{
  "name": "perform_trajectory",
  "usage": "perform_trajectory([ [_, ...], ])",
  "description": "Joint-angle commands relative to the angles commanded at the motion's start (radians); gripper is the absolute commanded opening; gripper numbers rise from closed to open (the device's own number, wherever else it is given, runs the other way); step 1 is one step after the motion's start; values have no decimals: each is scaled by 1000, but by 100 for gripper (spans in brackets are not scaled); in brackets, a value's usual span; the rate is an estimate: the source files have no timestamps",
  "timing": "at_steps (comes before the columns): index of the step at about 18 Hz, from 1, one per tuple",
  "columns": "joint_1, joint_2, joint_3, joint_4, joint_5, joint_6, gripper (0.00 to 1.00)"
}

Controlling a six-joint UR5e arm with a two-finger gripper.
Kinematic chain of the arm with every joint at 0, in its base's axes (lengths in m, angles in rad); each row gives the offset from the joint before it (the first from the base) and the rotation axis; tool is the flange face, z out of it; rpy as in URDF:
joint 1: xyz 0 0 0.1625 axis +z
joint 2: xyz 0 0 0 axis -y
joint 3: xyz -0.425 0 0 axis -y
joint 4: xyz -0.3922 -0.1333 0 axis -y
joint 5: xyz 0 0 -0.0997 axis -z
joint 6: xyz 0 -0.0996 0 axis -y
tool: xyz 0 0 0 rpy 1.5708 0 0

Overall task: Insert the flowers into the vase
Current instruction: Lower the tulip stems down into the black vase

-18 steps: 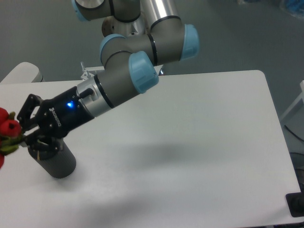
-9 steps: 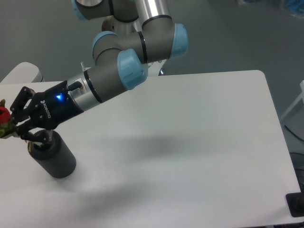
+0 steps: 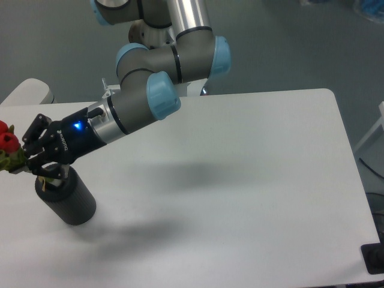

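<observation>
Clearly the gripper point(image 3: 29, 157) is clamped on the flowers point(image 3: 8, 147) at the far left edge of the scene: its dark fingers point(image 3: 36, 131) close around the bunch just below the red buds, which poke out leftward and are partly cut off by the frame. The pale stem ends appear to trail down from the gripper toward the mouth of the vase point(image 3: 66, 199), but whether they have entered the hole is hard to tell — the fingers hide the opening. The vase stands on the white table point(image 3: 240, 180), directly under the gripper and upright, near the table's left side.

The bunch looks light and soft. Buds and leaves would bruise or crumple under pressure, so the tied stems below the heads are the sensible place to hold — firm enough not to slip, never on the blooms. Thin stems will likely bend if pushed against the rim instead of into the hole, so they want lining up with the opening before any lowering. The vase seems thick-walled and fairly heavy, probably steady against a light bump, though a sideways shove from the gripper could tip it.
</observation>
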Motion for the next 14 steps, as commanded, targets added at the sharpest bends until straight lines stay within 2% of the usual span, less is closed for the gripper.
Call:
perform_trajectory([
  [7, 0, -3, -94, 12, 2, 164, 16],
  [11, 0, -20, -101, 28, 3, 187, 20],
  [14, -2, -38, -101, 38, 3, 190, 28],
])
